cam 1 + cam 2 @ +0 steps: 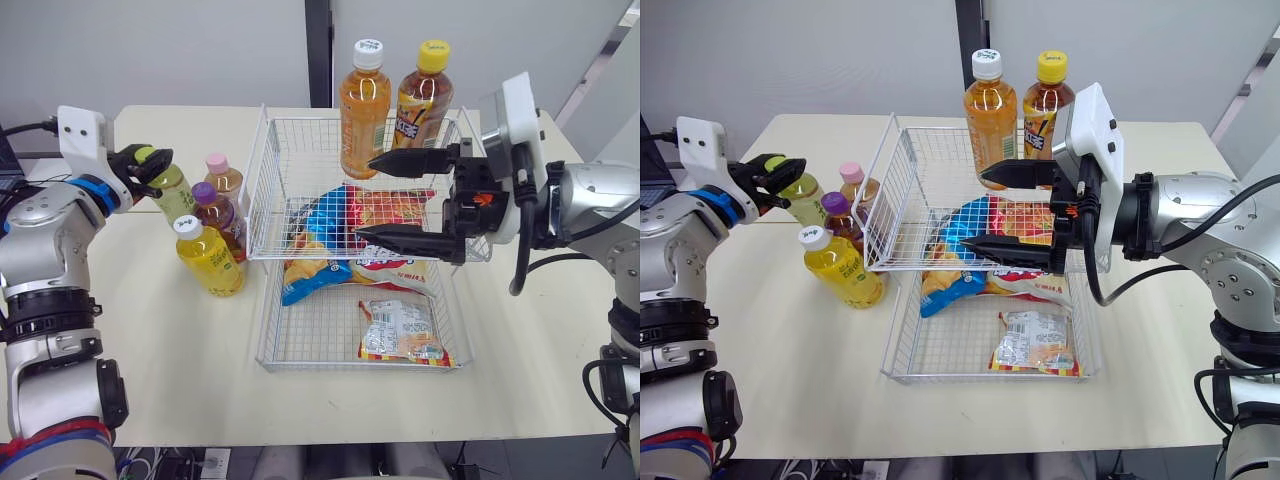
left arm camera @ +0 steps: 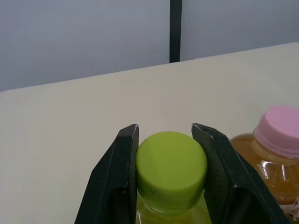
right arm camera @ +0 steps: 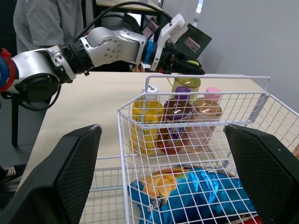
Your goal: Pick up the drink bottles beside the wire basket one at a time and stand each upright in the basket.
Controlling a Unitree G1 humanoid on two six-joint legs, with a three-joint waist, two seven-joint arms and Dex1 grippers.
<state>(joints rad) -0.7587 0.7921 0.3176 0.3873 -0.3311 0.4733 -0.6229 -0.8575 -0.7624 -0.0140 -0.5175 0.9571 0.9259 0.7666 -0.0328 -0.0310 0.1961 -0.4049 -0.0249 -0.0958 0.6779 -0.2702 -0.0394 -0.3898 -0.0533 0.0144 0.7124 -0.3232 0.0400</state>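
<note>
Two bottles (image 1: 364, 110) already stand in the basket (image 1: 262, 300) just past the wide-open right gripper (image 1: 364, 197), the left gripper (image 1: 148, 160) is clamped on the green-cap one (image 1: 172, 190), and the other three (image 1: 210, 262) right beside its fingers still gotta go in.

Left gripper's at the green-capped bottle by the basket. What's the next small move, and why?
Probably lift the green-capped bottle straight up a little. The left gripper pinches its cap from both sides, and the pink-capped bottle, purple-capped bottle and white-capped bottle stand close beside it, so a sideways pull might knock them.
</note>
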